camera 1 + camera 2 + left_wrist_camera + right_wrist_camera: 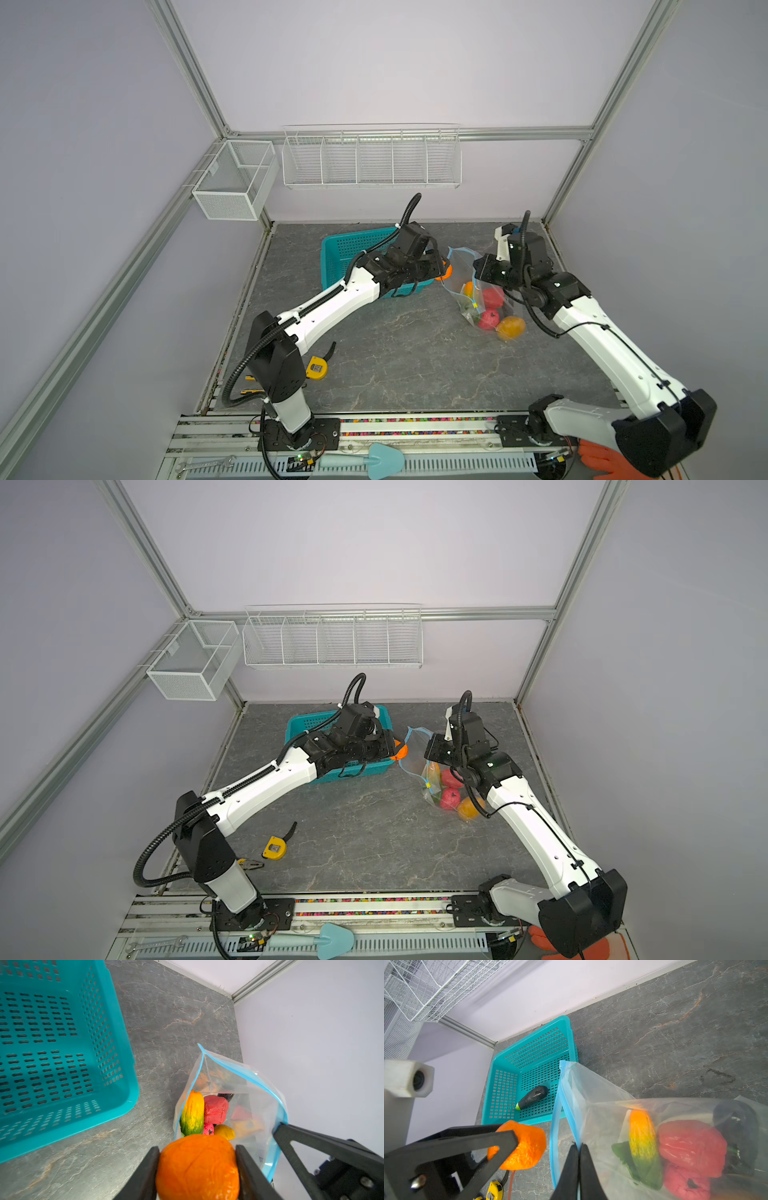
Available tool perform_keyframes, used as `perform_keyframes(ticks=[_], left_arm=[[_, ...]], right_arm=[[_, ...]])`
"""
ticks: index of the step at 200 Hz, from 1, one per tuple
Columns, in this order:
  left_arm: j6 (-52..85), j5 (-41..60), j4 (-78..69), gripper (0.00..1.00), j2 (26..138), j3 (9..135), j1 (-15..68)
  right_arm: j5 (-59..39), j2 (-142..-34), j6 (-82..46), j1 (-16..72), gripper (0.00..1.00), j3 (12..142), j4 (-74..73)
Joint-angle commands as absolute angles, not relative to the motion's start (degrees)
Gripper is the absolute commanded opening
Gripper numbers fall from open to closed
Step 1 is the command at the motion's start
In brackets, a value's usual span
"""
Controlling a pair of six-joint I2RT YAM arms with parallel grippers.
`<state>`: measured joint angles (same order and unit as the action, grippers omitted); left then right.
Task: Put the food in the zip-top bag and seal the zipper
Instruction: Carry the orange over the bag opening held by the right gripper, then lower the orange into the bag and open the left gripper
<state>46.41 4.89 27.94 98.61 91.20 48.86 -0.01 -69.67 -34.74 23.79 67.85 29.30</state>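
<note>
While the left hand clamps an orange toy fruit between its two black fingers, it holds that fruit just beside the open mouth of the zip-top bag, near the blue edge but apart from it in the right wrist view; the right hand is closed tight, its fingers pinched together on the zipper at the bag's rim, and the mouth gapes wide; in both top views the bag sits on the grey stone-patterned surface to the right of the teal perforated basket, between the two hands; the zipper's yellow slider sits at the nearer end of the strip; inside the bag lie a yellow-and-green gourd, a red piece, a pink piece and a yellow piece, with more orange and dark shapes blurred behind the plastic; a dark toy aubergine with a green tip lies alone on the basket's floor; a yellow tape measure rests on the surface well apart from the bag, near the left arm's base.
</note>
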Motion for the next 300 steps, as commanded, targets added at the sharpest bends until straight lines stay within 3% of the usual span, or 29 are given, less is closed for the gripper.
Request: perform_keyframes(ticks=[1,214,265,300], left_arm=[[45.2,4.8,25.5,0.45,100.1,93.9,49.2],[40.6,5.0,29.0,0.47,109.0,101.2,52.3],[40.1,4.6,29.7,0.52,109.9,102.6,52.6],[39.9,3.9,30.3,0.62,110.0,103.1,52.6]], right_arm=[[0.2,-69.3,-35.6,24.3,0.07,67.8,29.2],[1.0,-71.6,-35.0,25.5,0.07,71.0,29.8],[1.1,-71.7,-34.8,25.5,0.07,71.1,29.8],[1.1,-71.9,-34.9,25.6,0.07,71.1,29.7]])
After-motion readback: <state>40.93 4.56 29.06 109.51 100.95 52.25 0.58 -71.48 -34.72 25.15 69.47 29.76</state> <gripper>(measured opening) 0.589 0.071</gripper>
